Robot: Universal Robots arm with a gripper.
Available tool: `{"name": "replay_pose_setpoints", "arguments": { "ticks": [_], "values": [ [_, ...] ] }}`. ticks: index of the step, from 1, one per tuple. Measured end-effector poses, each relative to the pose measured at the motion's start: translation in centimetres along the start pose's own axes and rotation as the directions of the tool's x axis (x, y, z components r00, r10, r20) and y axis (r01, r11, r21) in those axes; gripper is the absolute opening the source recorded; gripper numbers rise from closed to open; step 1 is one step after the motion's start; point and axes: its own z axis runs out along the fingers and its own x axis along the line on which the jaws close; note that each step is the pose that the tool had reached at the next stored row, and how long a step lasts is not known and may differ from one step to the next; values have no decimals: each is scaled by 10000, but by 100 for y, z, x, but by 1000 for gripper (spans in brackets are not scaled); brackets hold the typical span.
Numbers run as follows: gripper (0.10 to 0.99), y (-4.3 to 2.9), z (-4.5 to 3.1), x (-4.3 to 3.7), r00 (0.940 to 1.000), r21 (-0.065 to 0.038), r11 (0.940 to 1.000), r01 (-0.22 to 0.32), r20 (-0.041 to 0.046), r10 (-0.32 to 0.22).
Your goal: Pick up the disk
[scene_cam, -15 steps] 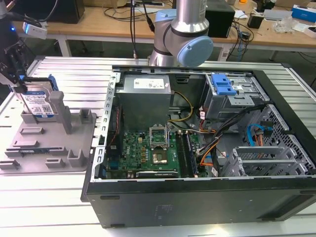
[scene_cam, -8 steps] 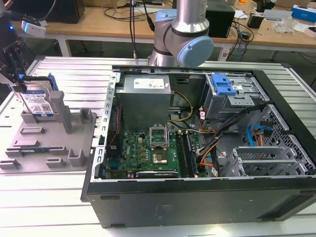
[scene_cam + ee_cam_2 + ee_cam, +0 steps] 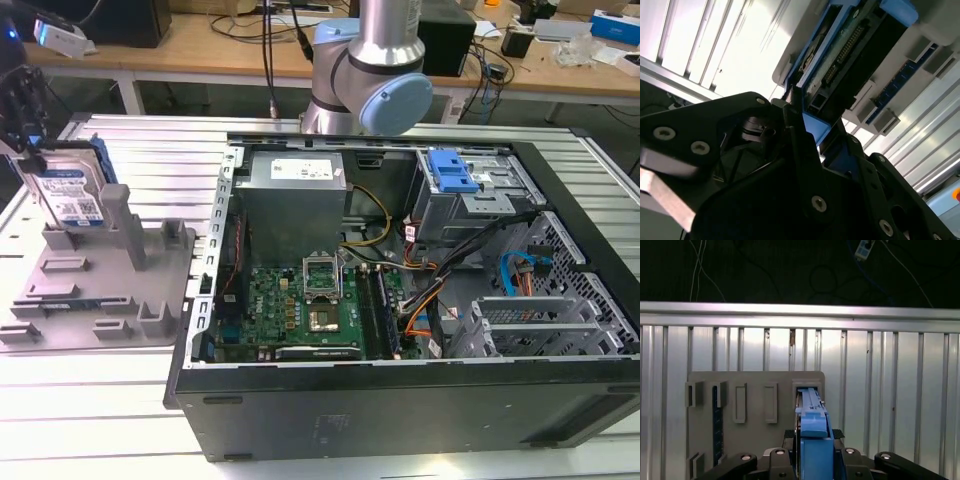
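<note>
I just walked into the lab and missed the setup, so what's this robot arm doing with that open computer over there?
The arm's gripper is closed on the disk, a silver hard drive with blue side rails, standing on edge at the grey fixture on the exterior view's left. In the first wrist view the fingers flank the drive's blue rail. The open computer case sits beside it on the slatted metal table, untouched.

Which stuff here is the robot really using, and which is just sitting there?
For the job:
- disk, standing on edge in the grey fixture
- gripper, its fingers either side of the disk's blue rail

Just sitting there:
- open computer case
- blue drive bay
- green circuit board
- slatted metal table
</note>
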Motion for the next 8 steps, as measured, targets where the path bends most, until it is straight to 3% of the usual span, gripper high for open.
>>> {"name": "replay_pose_setpoints", "arguments": {
  "ticks": [8],
  "values": [
    [369, 3, -294, 10, 10000, 0, 10000, 0, 1, 0]
  ]
}}
